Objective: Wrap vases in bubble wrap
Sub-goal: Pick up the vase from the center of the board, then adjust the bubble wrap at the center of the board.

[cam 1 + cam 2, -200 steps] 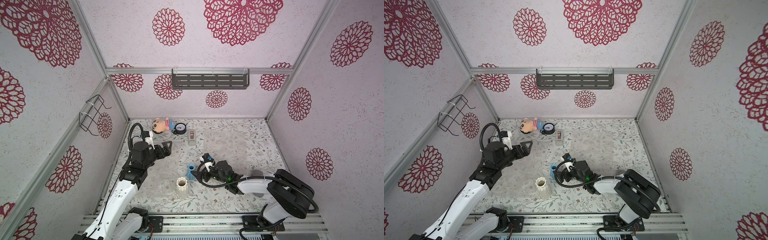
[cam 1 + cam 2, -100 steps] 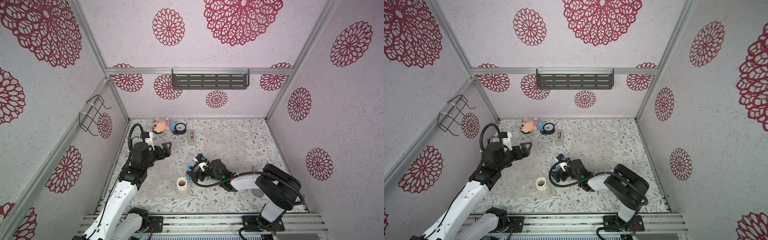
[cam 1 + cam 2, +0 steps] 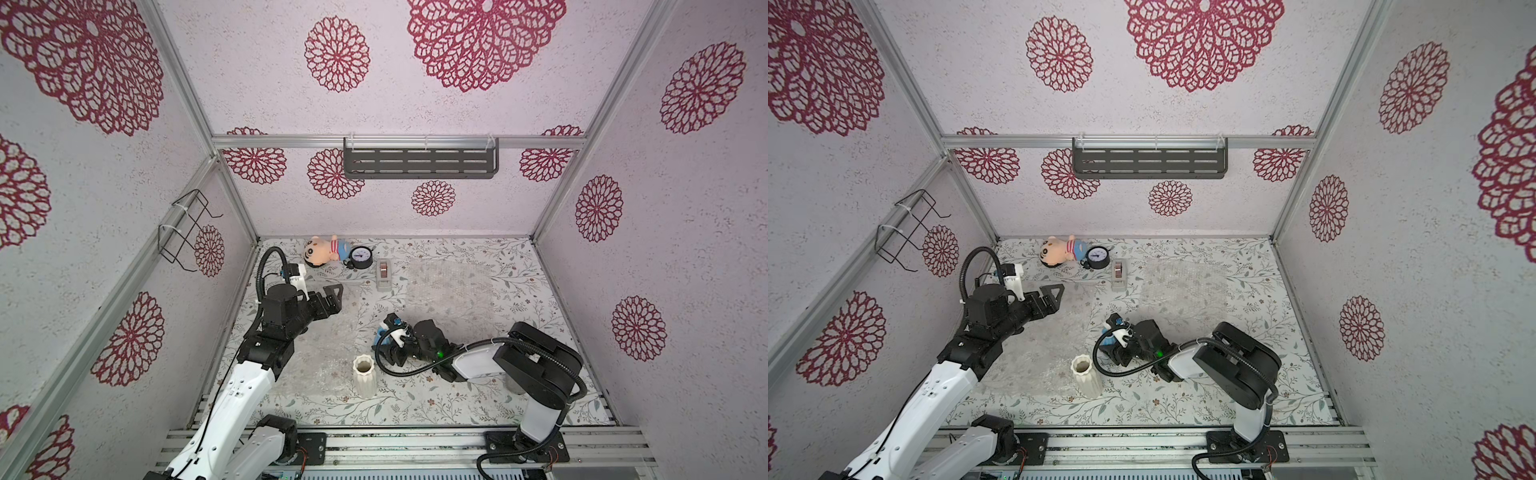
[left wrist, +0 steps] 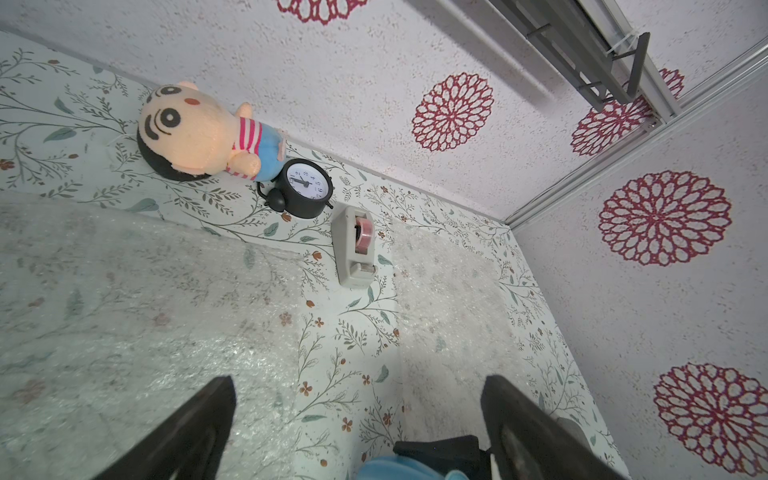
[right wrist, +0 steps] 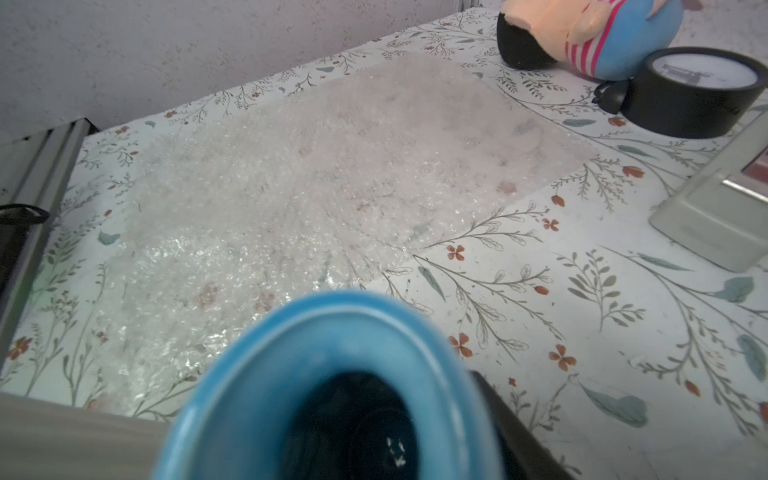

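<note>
1. right claw (image 3: 388, 341): the jaws stand on either side of the blue vase (image 5: 332, 328). the vase sits on bare table between the two sheets, just beside a corner of the sheet (image 3: 324, 349) on the left arm's side. you cannot tell whether the pads grip it or only flank it.
2. left claw (image 4: 357, 415): released, jaws spread wide and empty, raised over that same sheet.
3. risk a: the blue vase looks glazed and ribbed. if the pads meet it off centre, expect it to tilt, twist or slip out as you lift.
4. risk b: the right arm's cable loop (image 3: 384, 368) hangs just beside the white vase (image 3: 364, 376). the white vase stands upright at the near edge of the same sheet. a sweep toward that sheet may knock it over.
5. risk c: the sheet lies loose with nothing pinning it. setting the vase down against its edge may push or crumple it rather than land on it.
6. risk d: the tape dispenser (image 3: 383, 274) stands between the sheets at the back. a wide swing toward the far sheet (image 3: 453, 286) may clip it.
7. count: two vases (one blue, one white), two sheets, two claws, one tape dispenser, one clock (image 3: 360, 257), one doll (image 3: 322, 251).
</note>
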You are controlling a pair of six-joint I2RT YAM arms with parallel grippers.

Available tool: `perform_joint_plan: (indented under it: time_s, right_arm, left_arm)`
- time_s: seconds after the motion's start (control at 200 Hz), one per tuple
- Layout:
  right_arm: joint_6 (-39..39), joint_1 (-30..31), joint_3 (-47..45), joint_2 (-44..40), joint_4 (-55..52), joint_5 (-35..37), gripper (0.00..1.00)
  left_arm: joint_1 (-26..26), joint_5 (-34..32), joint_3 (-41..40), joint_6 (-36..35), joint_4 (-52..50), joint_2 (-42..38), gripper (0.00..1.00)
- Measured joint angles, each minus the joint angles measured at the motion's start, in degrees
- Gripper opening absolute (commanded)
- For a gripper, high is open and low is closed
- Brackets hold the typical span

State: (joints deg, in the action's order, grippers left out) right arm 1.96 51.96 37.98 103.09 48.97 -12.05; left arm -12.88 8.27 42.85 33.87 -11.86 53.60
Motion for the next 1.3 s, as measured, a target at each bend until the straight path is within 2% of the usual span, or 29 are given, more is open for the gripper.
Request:
perform_joint_plan:
  time_s: [0.225, 0.41, 0.595, 0.711, 0.916, 1.061, 1.296]
  right_arm:
    - [-0.92, 0.0, 1.03, -1.42, -3.65, 0.96, 0.43]
    - [-0.98, -0.24, 4.39, -7.19, -16.04, 4.68, 0.39]
    - [-0.87, -1.42, 8.74, -16.04, -31.04, 12.52, 0.37]
    - [-0.55, -3.23, 10.62, -20.72, -39.91, 18.05, 0.36]
    - [1.18, -9.57, 10.27, -26.71, -53.24, 22.86, 0.35]
    - [2.64, -13.0, 8.48, -30.47, -58.62, 23.71, 0.34]
    - [4.0, -14.73, 8.31, -30.56, -63.06, 24.5, 0.31]
  left_arm:
    - [0.0, 0.07, 0.39, 0.04, -0.09, -0.02, 0.97]
    - [-0.33, 0.35, 1.88, 1.18, -0.5, 0.02, 0.97]
    - [-2.54, 0.57, 4.87, 3.17, -0.7, 2.75, 0.97]
    - [-5.29, 0.15, 7.85, 4.13, -1.27, 7.89, 0.97]
    - [-12.28, -0.07, 14.69, 3.78, -3.8, 20.46, 1.0]
    - [-16.26, 0.22, 20.24, 2.08, -6.45, 29.68, 0.96]
    - [-20.65, 1.57, 28.41, -1.11, -11.17, 43.91, 0.86]
